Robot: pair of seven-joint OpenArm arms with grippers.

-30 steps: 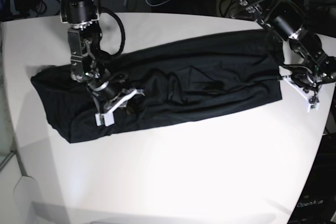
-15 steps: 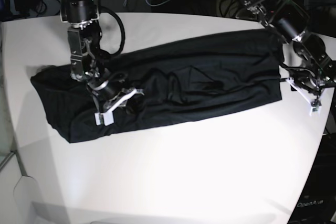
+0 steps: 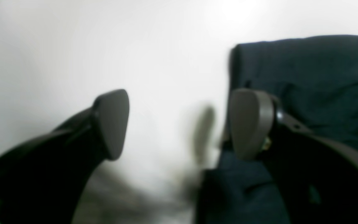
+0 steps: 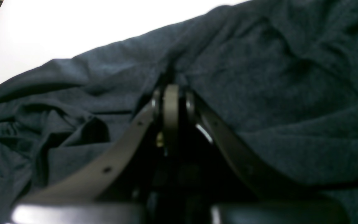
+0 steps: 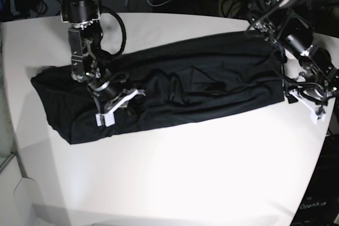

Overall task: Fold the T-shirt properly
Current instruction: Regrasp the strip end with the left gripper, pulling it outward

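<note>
Black T-shirt (image 5: 180, 86) spread lengthwise across white tabletop (image 5: 201, 173), folded into a long band. Right gripper (image 5: 117, 105) pressed together, pinching a fold of cloth on the shirt's left part. Left gripper (image 5: 304, 99) spread wide, empty, just beside the shirt's right edge.

R hand (image 4: 170, 102) pinching T-shirt (image 4: 259, 93).

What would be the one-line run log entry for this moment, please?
stage: folding | T-shirt: spread on white table | left gripper: open, beside shirt edge, empty | right gripper: shut on T-shirt fabric
</note>
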